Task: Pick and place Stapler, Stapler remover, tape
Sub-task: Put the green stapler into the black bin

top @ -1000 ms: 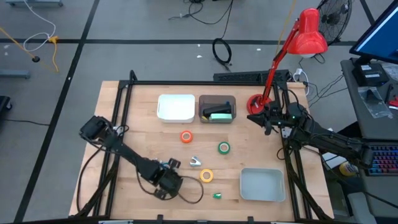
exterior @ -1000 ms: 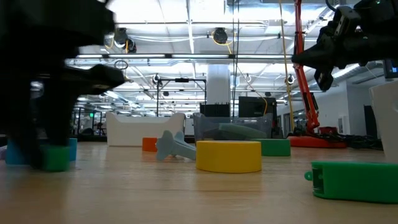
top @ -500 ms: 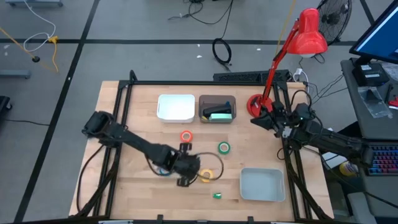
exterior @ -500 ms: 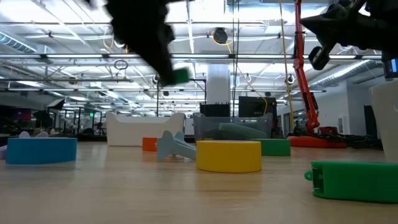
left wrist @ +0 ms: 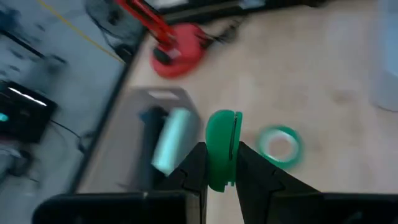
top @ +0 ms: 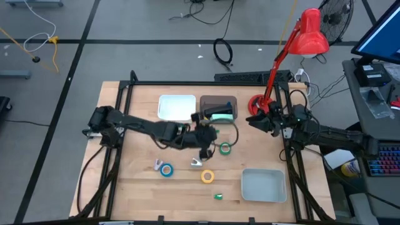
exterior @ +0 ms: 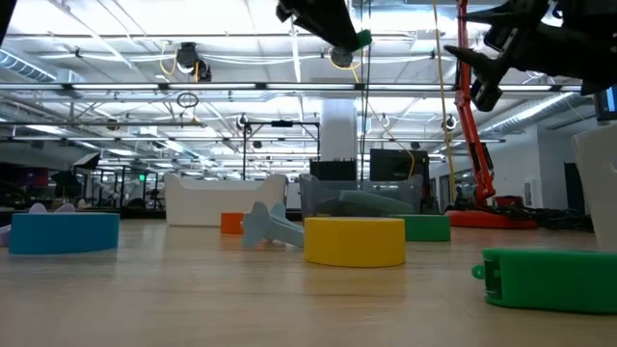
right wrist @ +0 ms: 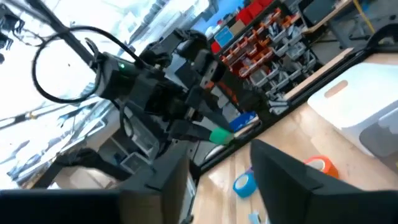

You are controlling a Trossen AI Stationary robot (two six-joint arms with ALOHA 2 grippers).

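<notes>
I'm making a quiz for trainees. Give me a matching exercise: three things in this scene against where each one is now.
Things:
1. blue tape roll
2. small green piece
3. stapler

Places:
a. gripped in the left end effector, up off the table
b. lying in the dark bin
c. flat on the table, left of the yellow roll in the high view

Pairs: 1-c, 2-a, 3-b

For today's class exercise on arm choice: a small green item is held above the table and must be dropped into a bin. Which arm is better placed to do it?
Left. The left gripper already holds the green item beside the brown bin. The right gripper hangs empty by the lamp base.
</notes>
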